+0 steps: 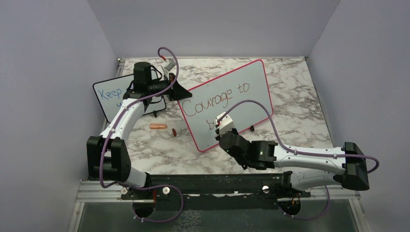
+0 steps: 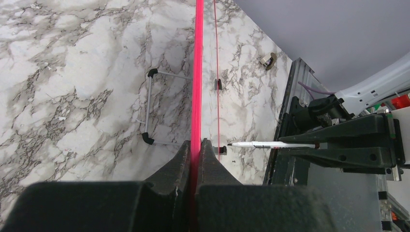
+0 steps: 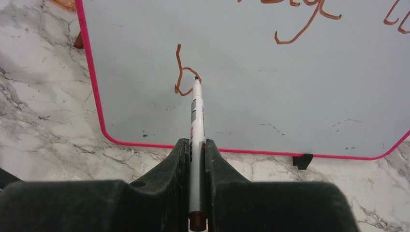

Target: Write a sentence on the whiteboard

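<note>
The whiteboard (image 1: 244,110) with its red-pink frame stands tilted on the marble table. The sentence (image 1: 215,99) on it reads "Courage to" in red-brown, with a "b" (image 3: 181,72) started on a second line. My left gripper (image 1: 180,92) is shut on the board's upper left frame edge (image 2: 197,72), the jaws pinching the red rim (image 2: 196,145). My right gripper (image 3: 196,145) is shut on a white marker (image 3: 196,111), whose tip rests on the whiteboard (image 3: 290,96) at the "b". The left wrist view also shows the marker (image 2: 270,144) side on.
A smaller black-framed board (image 1: 109,96) with blue writing stands at the left behind the left arm. An orange cap (image 1: 158,126) and a small brown piece (image 1: 173,131) lie on the table left of the whiteboard. Purple walls close in three sides.
</note>
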{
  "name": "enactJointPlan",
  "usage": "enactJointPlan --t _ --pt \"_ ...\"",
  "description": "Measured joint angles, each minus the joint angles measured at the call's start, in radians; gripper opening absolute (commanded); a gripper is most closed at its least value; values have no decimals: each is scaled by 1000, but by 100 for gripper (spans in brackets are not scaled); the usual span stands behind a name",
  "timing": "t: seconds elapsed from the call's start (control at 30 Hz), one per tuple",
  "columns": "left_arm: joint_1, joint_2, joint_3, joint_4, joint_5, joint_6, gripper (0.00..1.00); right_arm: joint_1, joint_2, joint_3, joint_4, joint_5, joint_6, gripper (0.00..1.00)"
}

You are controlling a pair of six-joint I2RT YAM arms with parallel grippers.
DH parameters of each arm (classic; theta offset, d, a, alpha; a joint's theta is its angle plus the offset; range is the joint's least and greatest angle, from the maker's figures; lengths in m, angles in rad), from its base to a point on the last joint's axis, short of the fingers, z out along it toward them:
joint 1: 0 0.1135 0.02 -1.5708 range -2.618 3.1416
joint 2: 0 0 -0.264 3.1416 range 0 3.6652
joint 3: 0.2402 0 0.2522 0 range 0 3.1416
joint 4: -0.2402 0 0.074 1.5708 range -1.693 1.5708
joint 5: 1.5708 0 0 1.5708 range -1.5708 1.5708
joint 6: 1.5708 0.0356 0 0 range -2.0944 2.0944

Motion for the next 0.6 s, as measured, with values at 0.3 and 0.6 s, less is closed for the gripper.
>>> enactJointPlan --t 0.3,0.6 --pt "0 0 0 0 0 -1 0 -24 3 -36 2 2 0 1" --pt "0 0 0 0 0 -2 0 -41 4 -51 22 1 0 1"
